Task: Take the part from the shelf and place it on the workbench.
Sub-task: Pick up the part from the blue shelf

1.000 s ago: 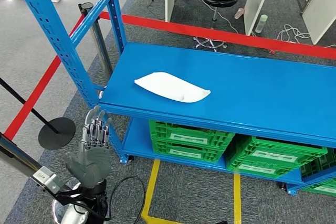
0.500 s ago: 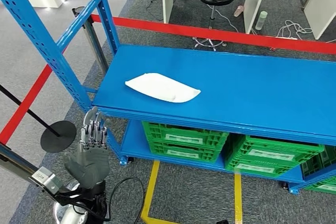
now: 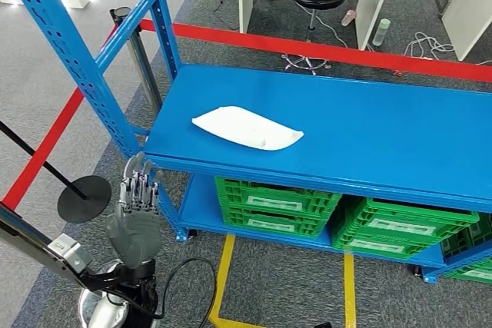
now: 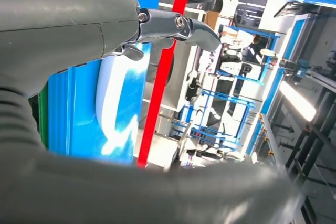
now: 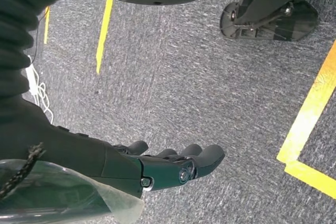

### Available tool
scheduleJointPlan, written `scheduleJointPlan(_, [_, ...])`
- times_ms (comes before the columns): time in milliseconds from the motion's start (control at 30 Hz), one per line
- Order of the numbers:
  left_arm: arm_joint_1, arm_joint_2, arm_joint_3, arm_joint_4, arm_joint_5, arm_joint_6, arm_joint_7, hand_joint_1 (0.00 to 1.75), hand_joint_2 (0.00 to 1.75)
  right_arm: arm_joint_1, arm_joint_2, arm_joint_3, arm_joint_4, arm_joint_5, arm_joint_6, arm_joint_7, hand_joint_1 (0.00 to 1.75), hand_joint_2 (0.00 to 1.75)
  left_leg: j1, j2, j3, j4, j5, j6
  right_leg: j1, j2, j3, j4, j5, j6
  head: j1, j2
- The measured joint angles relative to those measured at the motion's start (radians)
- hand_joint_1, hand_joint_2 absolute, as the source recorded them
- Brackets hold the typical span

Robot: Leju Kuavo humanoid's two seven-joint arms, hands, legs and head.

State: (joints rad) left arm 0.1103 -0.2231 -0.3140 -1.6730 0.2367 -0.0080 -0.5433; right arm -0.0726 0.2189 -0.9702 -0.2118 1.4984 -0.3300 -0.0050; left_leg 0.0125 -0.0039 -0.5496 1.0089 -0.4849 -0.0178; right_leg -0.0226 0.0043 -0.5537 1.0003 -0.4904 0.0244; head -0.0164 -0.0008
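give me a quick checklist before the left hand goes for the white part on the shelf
1. White part lies flat on the blue shelf, nothing on top of it: ok.
2. Left hand holds nothing, fingers raised: ok.
3. Left hand at the part: not ok, it is below the shelf's front edge, off its left corner.
4. Path clear: cannot tell, the blue upright stands close to the hand.
5. Right hand free, fingers straight, hanging over the carpet: ok.
6. Workbench ready to take the part: cannot tell.
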Motion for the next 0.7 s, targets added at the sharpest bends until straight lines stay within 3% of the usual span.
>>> scheduleJointPlan(300, [-0.016,-0.003,0.000,0.007,-0.013,0.014,0.006,0.00,1.75,-0.004,0.000,0.000,0.000,-0.011,0.000,-0.008,0.00,1.75,0.000,0.000,0.000,0.001,0.001,0.002,0.000,0.000,0.000,0.000,0.000,0.001,0.000,0.000])
scheduleJointPlan(433, [-0.018,-0.003,-0.001,0.012,-0.049,0.037,0.005,0.00,0.00,-0.004,0.000,0.000,0.000,-0.009,-0.002,-0.002,0.00,1.75,0.000,0.000,0.000,0.001,0.001,0.002,0.000,0.000,0.000,0.000,0.000,0.001,0.000,0.000])
scheduleJointPlan(600, [-0.042,0.006,-0.005,0.020,-0.157,0.087,0.000,0.00,0.00,-0.005,0.000,0.000,0.000,0.006,0.002,0.009,0.00,1.75,0.000,0.000,0.000,0.001,0.001,0.002,0.000,0.000,0.000,0.000,0.000,0.001,0.000,0.000])
scheduleJointPlan(700, [-0.096,0.030,-0.007,0.036,-0.281,0.128,0.023,0.00,1.31,-0.006,0.000,0.004,0.000,0.018,0.011,0.012,0.00,1.75,0.000,0.000,-0.001,0.001,0.001,0.003,0.000,0.000,0.000,0.000,0.000,0.001,0.000,0.000])
